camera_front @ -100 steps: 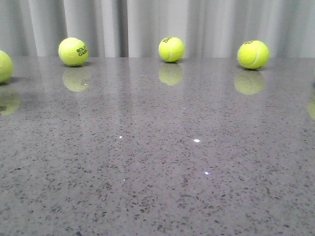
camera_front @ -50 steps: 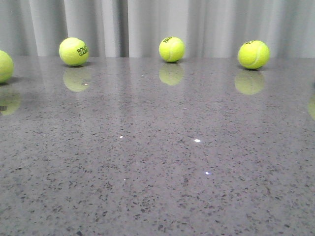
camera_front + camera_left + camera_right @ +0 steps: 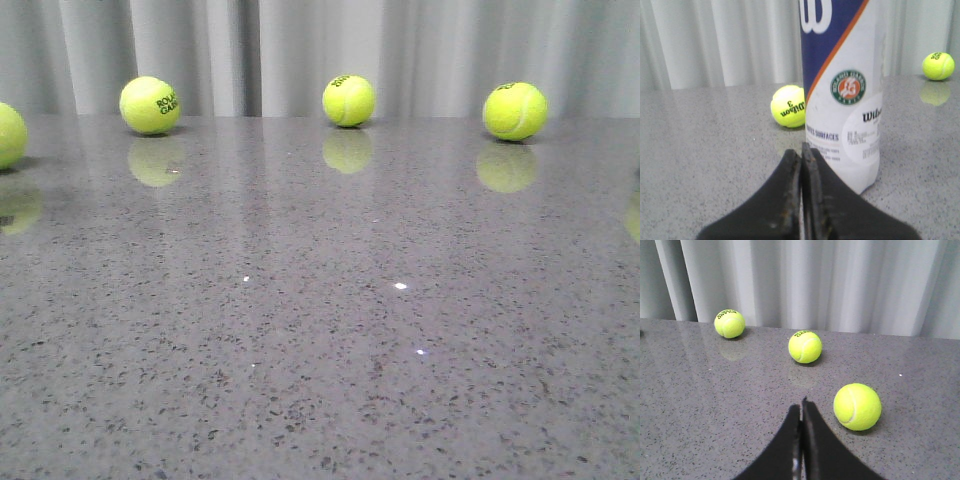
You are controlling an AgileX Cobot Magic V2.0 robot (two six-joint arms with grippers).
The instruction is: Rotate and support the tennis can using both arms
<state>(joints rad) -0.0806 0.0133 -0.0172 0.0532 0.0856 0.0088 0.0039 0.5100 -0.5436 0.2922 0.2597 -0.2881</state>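
The tennis can (image 3: 842,90) shows only in the left wrist view. It stands upright on the grey table, white and navy with an orange stripe; its top is cut off by the frame. My left gripper (image 3: 801,155) is shut and empty, just in front of the can's base and slightly to one side; contact cannot be told. My right gripper (image 3: 801,407) is shut and empty, high over the table, a tennis ball (image 3: 857,406) ahead and below. The front view shows neither the can nor either gripper.
Several yellow-green tennis balls lie about: three along the table's far edge (image 3: 149,104) (image 3: 348,100) (image 3: 514,110), one at the left edge (image 3: 8,134), one beside the can (image 3: 788,106), one further off (image 3: 938,65). Grey curtains (image 3: 320,50) hang behind the table.
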